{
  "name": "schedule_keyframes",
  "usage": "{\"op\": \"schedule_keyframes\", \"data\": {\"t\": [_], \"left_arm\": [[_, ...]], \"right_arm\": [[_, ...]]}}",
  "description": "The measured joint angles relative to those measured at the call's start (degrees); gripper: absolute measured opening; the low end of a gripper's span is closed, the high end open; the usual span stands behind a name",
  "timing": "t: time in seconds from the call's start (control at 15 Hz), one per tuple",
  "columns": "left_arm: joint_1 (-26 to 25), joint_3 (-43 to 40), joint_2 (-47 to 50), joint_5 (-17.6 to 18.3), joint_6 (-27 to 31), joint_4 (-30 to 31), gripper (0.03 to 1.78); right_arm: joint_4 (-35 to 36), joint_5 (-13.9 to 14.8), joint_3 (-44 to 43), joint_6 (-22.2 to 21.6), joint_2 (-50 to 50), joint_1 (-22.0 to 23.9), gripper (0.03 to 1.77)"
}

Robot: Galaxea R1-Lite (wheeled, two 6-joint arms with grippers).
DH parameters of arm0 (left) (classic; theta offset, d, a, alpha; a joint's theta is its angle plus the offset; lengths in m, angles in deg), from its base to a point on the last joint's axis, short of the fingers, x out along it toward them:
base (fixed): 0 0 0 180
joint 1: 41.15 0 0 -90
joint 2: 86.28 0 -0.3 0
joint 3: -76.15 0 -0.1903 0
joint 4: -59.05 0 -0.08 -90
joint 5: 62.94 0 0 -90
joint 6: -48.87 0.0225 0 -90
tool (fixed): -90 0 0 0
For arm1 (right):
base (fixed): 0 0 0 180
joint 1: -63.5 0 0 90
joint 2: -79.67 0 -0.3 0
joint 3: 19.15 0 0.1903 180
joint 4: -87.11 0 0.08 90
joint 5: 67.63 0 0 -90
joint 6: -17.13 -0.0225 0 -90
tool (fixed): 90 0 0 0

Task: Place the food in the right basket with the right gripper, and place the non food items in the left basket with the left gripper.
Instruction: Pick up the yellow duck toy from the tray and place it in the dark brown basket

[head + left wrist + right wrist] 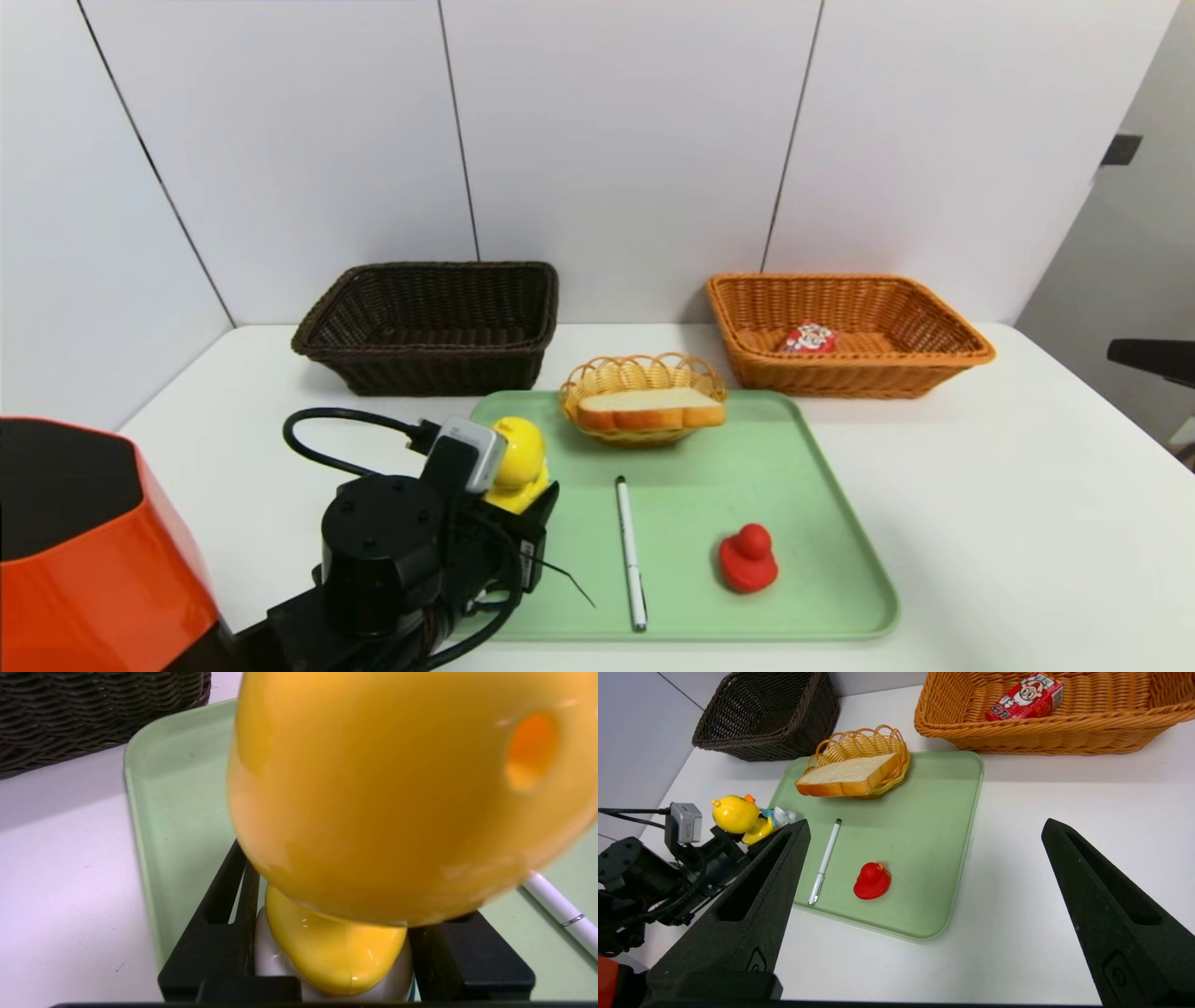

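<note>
From my head camera, looking down over the white table, I see my left gripper at the near-left corner of the pale green plastic tray, closed about halfway onto the yellow chick toy on its white wheeled base. The large dark brown wicker basket stands beyond it at the back left. The slim white pen and the small red rubber duck lie on the tray. The slice of white bread with tan crust rests in a small round yellow scalloped basket, and the small red drink carton already lies in the large orange-tan wicker basket at the back right.

Through my left wrist camera, the chick's round head fills the picture; my black fingers sit on either side of its lower body and white base.

Through my right wrist camera, my right gripper hangs wide open and empty above the table, well apart from the bread.

I judge the step in hand to be carrying the chick to the dark basket. To do it well I should keep the squeeze steady, since the grip is low and the head heavy, lift clear of the tray lip and basket rim, and let go only once over the middle.
</note>
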Motion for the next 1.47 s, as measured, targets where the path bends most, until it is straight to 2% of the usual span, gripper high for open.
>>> {"op": "schedule_keyframes", "data": {"t": [0.2, 0.33, 0.53, 0.87, 1.0, 1.2, 1.47], "left_arm": [[0.04, 0.63, 4.21, -0.02, 0.0, -4.47, 0.88], [0.06, 2.08, 8.4, -0.02, -0.05, -9.65, 0.88], [0.06, 8.22, 16.31, 0.01, -0.68, -22.42, 0.88], [-1.34, 25.64, 25.73, 0.3, -5.9, -47.65, 0.88], [-5.18, 31.26, 27.04, 1.82, -6.69, -54.08, 0.88], [-13.67, 38.56, 26.73, 6.45, -6.83, -62.33, 0.88], [-22.95, 46.12, 20.55, 9.07, -6.74, -64.01, 0.88]], "right_arm": [[0.01, -0.02, 0.24, -0.01, -0.13, 0.0, 1.71], [-0.07, -0.02, 0.29, -0.01, -0.22, 0.0, 1.71], [-0.22, 0.04, 0.3, -0.01, -0.22, 0.0, 1.71], [-0.57, 0.13, 0.3, -0.01, -0.11, 0.0, 1.71], [-0.77, 0.23, 0.3, -0.1, -0.05, 0.01, 1.71], [-0.22, 0.52, 0.18, -0.1, 0.74, 0.09, 1.71], [-0.07, 0.69, -0.39, 0.02, 1.85, 0.11, 1.71]]}}
